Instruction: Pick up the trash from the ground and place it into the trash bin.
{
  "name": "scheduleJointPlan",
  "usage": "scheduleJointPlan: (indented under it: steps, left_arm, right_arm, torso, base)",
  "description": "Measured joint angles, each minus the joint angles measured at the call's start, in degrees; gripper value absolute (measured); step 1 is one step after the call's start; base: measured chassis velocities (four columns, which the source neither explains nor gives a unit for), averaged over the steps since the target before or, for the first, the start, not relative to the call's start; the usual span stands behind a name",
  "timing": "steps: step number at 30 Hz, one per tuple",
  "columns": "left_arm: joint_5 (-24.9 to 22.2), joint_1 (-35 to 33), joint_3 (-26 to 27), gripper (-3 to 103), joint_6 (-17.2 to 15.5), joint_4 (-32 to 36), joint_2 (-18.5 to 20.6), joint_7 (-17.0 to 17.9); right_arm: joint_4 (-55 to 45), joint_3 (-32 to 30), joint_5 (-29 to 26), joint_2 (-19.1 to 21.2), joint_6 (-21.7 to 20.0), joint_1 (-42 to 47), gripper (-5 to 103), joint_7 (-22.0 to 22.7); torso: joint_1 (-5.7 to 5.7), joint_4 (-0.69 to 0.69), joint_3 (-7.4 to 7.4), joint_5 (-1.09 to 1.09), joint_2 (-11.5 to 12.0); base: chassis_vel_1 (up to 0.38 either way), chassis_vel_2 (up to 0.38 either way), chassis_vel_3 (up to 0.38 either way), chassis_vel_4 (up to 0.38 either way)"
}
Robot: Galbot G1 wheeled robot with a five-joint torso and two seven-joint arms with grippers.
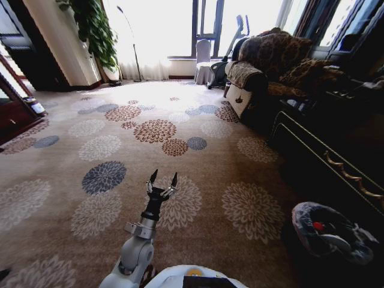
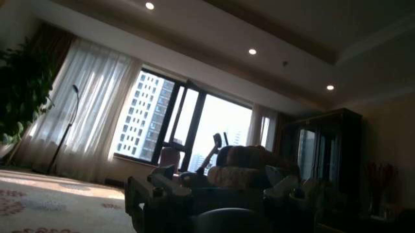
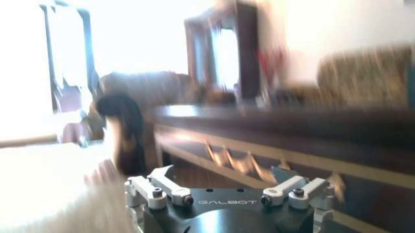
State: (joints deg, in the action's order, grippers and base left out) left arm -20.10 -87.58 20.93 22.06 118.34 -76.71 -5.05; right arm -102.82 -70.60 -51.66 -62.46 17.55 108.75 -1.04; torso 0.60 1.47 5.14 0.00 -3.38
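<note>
Strong daylight is thrown in through the tall curtained windows, so they're pretty much blown out to white. The patterned beige carpet is lit nicely, while the dark wooden cabinet is lost in shadow. Edges are bent fisheye-style. The right wrist view is smeared and overexposed.

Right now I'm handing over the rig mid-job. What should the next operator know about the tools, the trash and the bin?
Left tool: open, empty, held out low over the carpet.
Right tool: open, empty, facing the dark cabinet on the robot's right.
Trash bin: on the floor front right, by the cabinet.
Done: a red bit lies in the bin's liner.
Left: neither tool carries trash, so any remaining pieces must be found and binned.
</note>
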Motion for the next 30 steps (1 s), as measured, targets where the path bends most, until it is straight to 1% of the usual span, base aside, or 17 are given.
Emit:
scheduleJointPlan:
  steps: [1, 3, 4, 5, 7, 8, 10, 11, 13, 14, 15, 18, 21, 24, 26, 28, 30]
  left_arm:
    - [1.1, 0.0, 0.0, 96, -0.6, 0.2, -0.1, 0.9]
    - [3.2, -0.6, -0.2, 96, -2.1, 1.2, -0.4, 3.5]
    - [3.2, -0.6, -0.2, 96, -2.1, 1.2, -0.4, 3.5]
    - [4.8, -1.6, -0.2, 93, -3.5, 2.1, -0.7, 6.0]
    - [7.1, -4.5, 0.4, 96, -8.0, 4.9, -1.6, 11.2]
    - [7.1, -4.5, 0.4, 96, -8.0, 4.9, -1.6, 11.2]
    - [9.3, -8.8, 1.7, 97, -12.6, 8.2, -2.8, 16.8]
    - [9.3, -8.8, 1.7, 97, -12.6, 8.2, -2.8, 16.8]
    - [10.9, -12.1, 2.9, 97, -14.2, 10.8, -3.6, 18.6]
    - [11.9, -14.1, 3.4, 98, -14.7, 12.3, -4.2, 19.3]
    - [11.9, -14.1, 3.4, 98, -14.7, 12.3, -4.2, 19.3]
    - [14.8, -18.8, 3.4, 98, -15.5, 16.0, -6.5, 21.9]
    - [17.9, -22.0, 2.2, 99, -15.9, 17.5, -8.4, 22.8]
    - [20.5, -26.3, 0.7, 99, -14.4, 17.9, -10.0, 22.3]
    - [23.0, -29.9, -0.1, 99, -9.9, 17.8, -11.3, 19.7]
    - [23.7, -30.7, -0.3, 100, -8.5, 17.8, -11.7, 18.7]
    - [25.1, -32.3, -0.5, 100, -5.2, 19.0, -12.4, 15.8]
  right_arm:
    - [-2.4, 0.8, 1.2, -1.0, 3.2, -0.2, 99, 0.0]
    - [-6.4, 3.3, 4.0, -2.5, 6.3, -0.6, 100, 0.0]
    - [-6.4, 3.3, 4.0, -2.5, 6.3, -0.6, 100, 0.0]
    - [-9.4, 6.4, 7.2, -3.9, 7.7, -0.9, 100, 0.0]
    - [-14.8, 14.7, 15.3, -7.3, 9.1, -2.5, 100, 0.0]
    - [-14.8, 14.7, 15.3, -7.3, 9.1, -2.5, 100, 0.0]
    - [-17.7, 24.0, 22.8, -10.1, 8.1, -5.4, 100, 0.0]
    - [-17.7, 24.0, 22.8, -10.1, 8.1, -5.4, 100, 0.0]
    - [-18.7, 28.4, 27.5, -10.6, 6.2, -7.6, 100, 0.0]
    - [-19.5, 30.0, 30.7, -10.4, 4.0, -8.5, 100, 0.0]
    - [-19.5, 30.0, 30.7, -10.4, 4.0, -8.5, 100, 0.0]
    - [-20.7, 32.3, 33.4, -8.6, -0.3, -10.3, 100, 0.0]
    - [-20.6, 34.0, 34.3, -7.8, -1.7, -11.8, 100, 0.0]
    - [-20.4, 35.4, 35.4, -7.5, -3.6, -13.2, 100, 0.0]
    - [-21.2, 36.3, 36.0, -7.5, -6.5, -13.7, 100, 0.0]
    - [-21.7, 36.6, 36.1, -7.6, -7.5, -13.7, 100, 0.0]
    - [-24.1, 37.0, 36.1, -7.7, -11.2, -12.8, 100, 0.0]
  torso:
    - [0.00, 0.00, 0.00, -0.02, 0.0]
    - [0.00, -0.01, 0.00, -0.02, 0.0]
    - [0.00, -0.01, 0.00, -0.02, 0.0]
    - [0.00, 0.01, 0.00, -0.05, 0.0]
    - [0.00, 0.02, 0.00, 0.00, 0.0]
    - [0.00, 0.02, 0.00, 0.00, 0.0]
    - [0.00, 0.02, 0.01, 0.01, 0.0]
    - [0.00, 0.02, 0.01, 0.01, 0.0]
    - [0.00, 0.04, 0.01, 0.00, 0.0]
    - [0.00, 0.01, 0.01, -0.01, 0.0]
    - [0.00, 0.01, 0.01, -0.01, 0.0]
    - [0.00, 0.01, 0.00, -0.01, 0.0]
    - [0.00, 0.01, 0.00, 0.00, 0.0]
    - [0.00, 0.02, 0.01, 0.01, 0.0]
    - [0.00, 0.02, 0.00, 0.02, 0.0]
    - [0.00, 0.02, 0.00, 0.00, 0.0]
    - [0.00, 0.01, 0.00, 0.00, 0.0]
  base:
    - [0.000, 0.000, 0.000, 0.000]
    - [0.000, 0.000, 0.000, 0.000]
    - [0.000, 0.000, 0.000, 0.000]
    - [0.000, 0.000, 0.000, 0.000]
    - [0.000, 0.000, 0.000, 0.000]
    - [0.000, 0.000, 0.000, 0.000]
    - [0.000, 0.000, 0.000, 0.000]
    - [0.000, 0.000, 0.000, 0.000]
    - [0.000, 0.000, 0.000, 0.000]
    - [0.000, 0.000, 0.000, 0.000]
    - [0.000, 0.000, 0.000, 0.000]
    - [0.000, 0.000, 0.000, 0.000]
    - [0.000, 0.000, 0.000, 0.000]
    - [0.000, 0.000, 0.000, 0.000]
    - [0.000, 0.000, 0.000, 0.000]
    - [0.000, 0.000, 0.000, 0.000]
    - [0.000, 0.000, 0.000, 0.000]
